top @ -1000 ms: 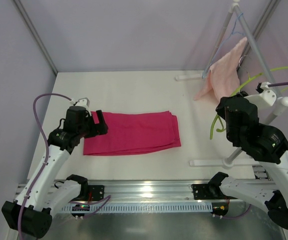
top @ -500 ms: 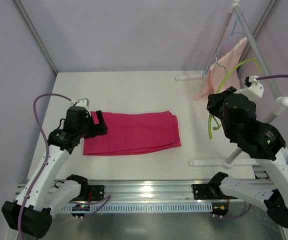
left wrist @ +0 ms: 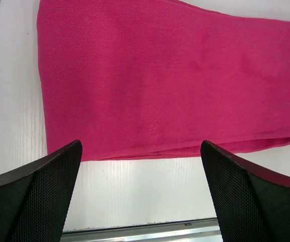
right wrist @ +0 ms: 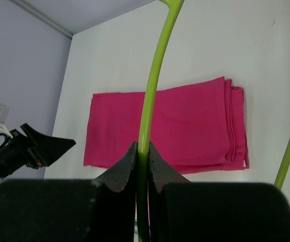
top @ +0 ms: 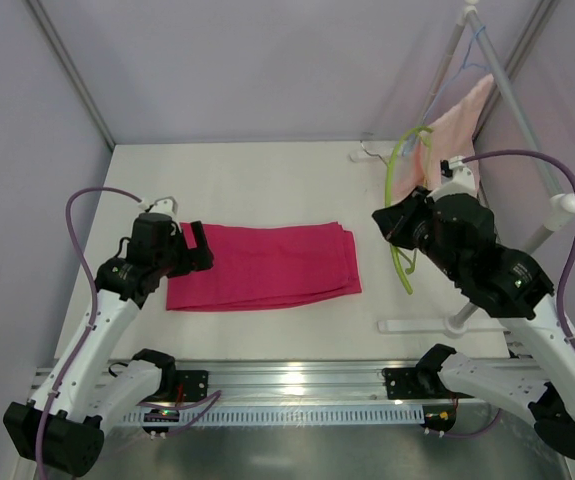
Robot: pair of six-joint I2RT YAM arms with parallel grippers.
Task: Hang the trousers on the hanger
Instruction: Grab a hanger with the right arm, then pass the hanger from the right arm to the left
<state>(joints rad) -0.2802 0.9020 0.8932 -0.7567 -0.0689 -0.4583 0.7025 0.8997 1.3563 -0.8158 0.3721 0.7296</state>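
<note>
The magenta trousers (top: 262,265) lie folded flat on the white table, left of centre; they also fill the left wrist view (left wrist: 170,85). My left gripper (top: 202,250) hovers open over their left end, its fingers (left wrist: 44,186) wide apart with only cloth edge and table between them. My right gripper (top: 387,222) is shut on the thin lime-green hanger (top: 391,170), held in the air to the right of the trousers. In the right wrist view the jaws (right wrist: 142,148) pinch the green bar (right wrist: 155,85), with the trousers (right wrist: 185,126) below.
A pale pink towel (top: 447,140) and a light-blue wire hanger (top: 472,45) hang on the drying rack (top: 512,100) at the back right. The rack's white feet (top: 427,325) rest on the table. A metal rail (top: 297,385) runs along the near edge.
My right arm has swung left and away from the rack, carrying the green hanger toward the trousers. The left arm and the trousers have not moved.
</note>
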